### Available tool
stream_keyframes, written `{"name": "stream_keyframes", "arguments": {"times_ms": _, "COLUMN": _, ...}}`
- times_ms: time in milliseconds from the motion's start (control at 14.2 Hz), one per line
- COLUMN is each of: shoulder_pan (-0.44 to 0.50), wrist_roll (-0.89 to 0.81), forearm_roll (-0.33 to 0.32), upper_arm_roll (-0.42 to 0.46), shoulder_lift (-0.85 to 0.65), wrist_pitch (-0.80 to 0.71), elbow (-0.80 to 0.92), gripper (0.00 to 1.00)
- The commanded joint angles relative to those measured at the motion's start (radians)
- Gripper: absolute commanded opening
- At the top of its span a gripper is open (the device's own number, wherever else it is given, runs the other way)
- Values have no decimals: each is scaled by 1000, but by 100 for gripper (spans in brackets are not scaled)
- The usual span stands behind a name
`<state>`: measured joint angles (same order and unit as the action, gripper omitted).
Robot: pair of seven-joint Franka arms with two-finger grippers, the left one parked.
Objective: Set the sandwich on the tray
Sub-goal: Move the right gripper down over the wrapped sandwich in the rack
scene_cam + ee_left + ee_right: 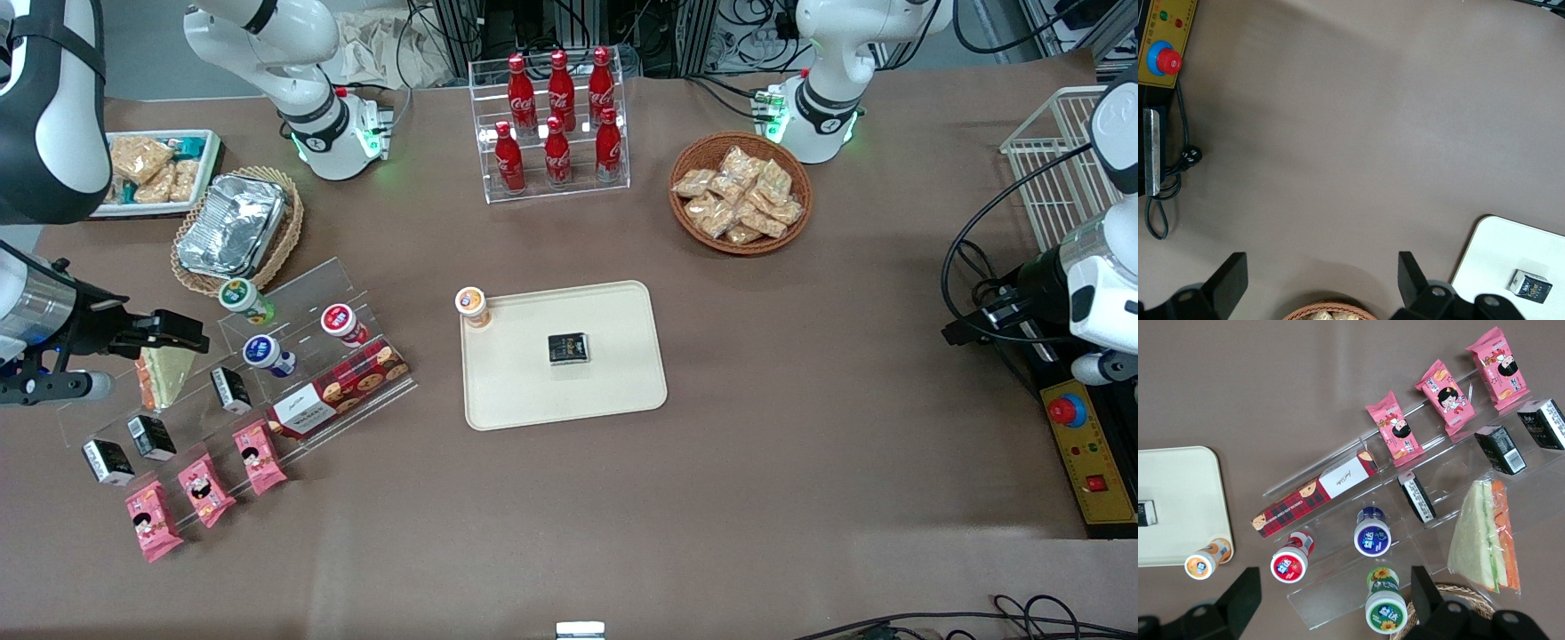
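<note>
The sandwich (163, 373), a clear-wrapped triangular wedge with orange and green layers, lies on the top step of a clear acrylic stand toward the working arm's end of the table. It also shows in the right wrist view (1485, 537). The cream-beige tray (533, 396) lies flat at the table's middle and also shows in the right wrist view (1178, 500). My right gripper (173, 333) hovers above the stand, well above the sandwich and a little farther from the front camera. It is open and empty (1335, 607), its fingers wide apart over a green-capped bottle (1386, 610).
An orange-lidded bottle (472, 305) and a small black box (568, 348) sit on the tray. The stand (293, 293) also holds bottles, a cookie box (338, 388), black boxes and pink packets (204, 489). A wicker basket with a foil container (233, 224) is close by.
</note>
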<state>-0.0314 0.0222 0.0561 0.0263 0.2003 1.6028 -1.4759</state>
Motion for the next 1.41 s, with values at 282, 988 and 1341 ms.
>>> {"name": "stream_keyframes", "arguments": {"times_ms": 282, "shoulder_pan": -5, "wrist_roll": 12, "forearm_roll": -7, "upper_arm_roll": -3, "shoulder_lift": 5, "wrist_pitch": 5, "elbow": 9, "gripper": 100}}
{"name": "stream_keyframes", "arguments": {"times_ms": 988, "shoulder_pan": -120, "wrist_roll": 31, "forearm_roll": -65, "upper_arm_roll": -38, "shoulder_lift": -71, "wrist_pitch": 38, "elbow": -193, "gripper": 100}}
{"name": "stream_keyframes", "arguments": {"times_ms": 1341, "shoulder_pan": -119, "wrist_roll": 264, "forearm_roll": -93, "upper_arm_roll": -126, "shoulder_lift": -145, "wrist_pitch": 256, "elbow": -409, "gripper": 100}}
